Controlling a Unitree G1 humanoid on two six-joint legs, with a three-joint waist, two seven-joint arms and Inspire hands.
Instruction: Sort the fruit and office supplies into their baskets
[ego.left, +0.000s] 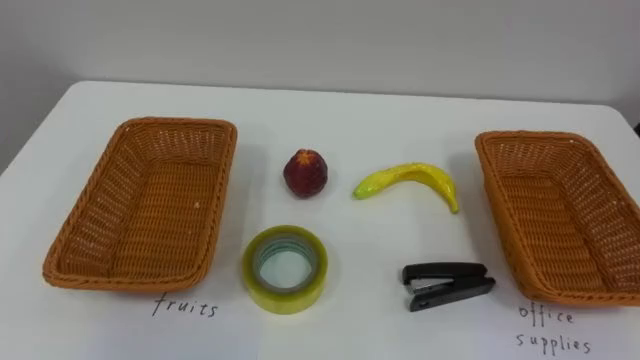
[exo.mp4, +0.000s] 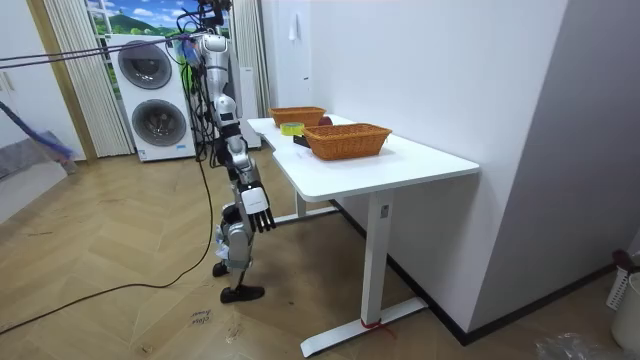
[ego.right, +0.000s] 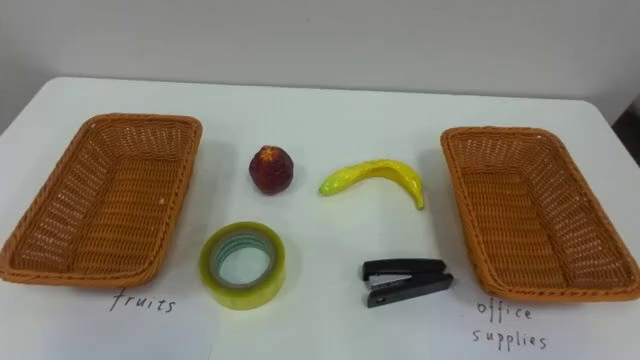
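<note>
White-walled room, wood-plank floor (exo.mp4: 120, 300): the humanoid robot stands at the side of a white rectangular table (ego.left: 400, 120) toward the room view's left, with 2 stacked white washing machines (exo.mp4: 150, 95) behind it. Its right hand (exo.mp4: 256, 205) hangs at its side below the tabletop, fingers straight and loosely spread, pointing at the floor and holding nothing.

Seen from the robot's head, all 4 items to be sorted lie on the tabletop, none of them in a basket. Closest to the robot's edge, a roll of yellow-green clear tape (ego.left: 285, 298) lies flat left of centre, and a black stapler (ego.left: 448, 285) lies right of centre, well apart from it. Farther back, a dark red round fruit (ego.left: 306, 172) sits beyond the tape, and a curved yellow banana (ego.left: 410, 180) lies near it on the right without touching, its greenish end toward the fruit.

Flanking the group are a rectangular brown wicker basket (ego.left: 150, 210) at the robot's left and a matching wicker basket (ego.left: 560, 220) at its right. Black handwriting (ego.left: 185, 307) marks the table just in front of each.
</note>
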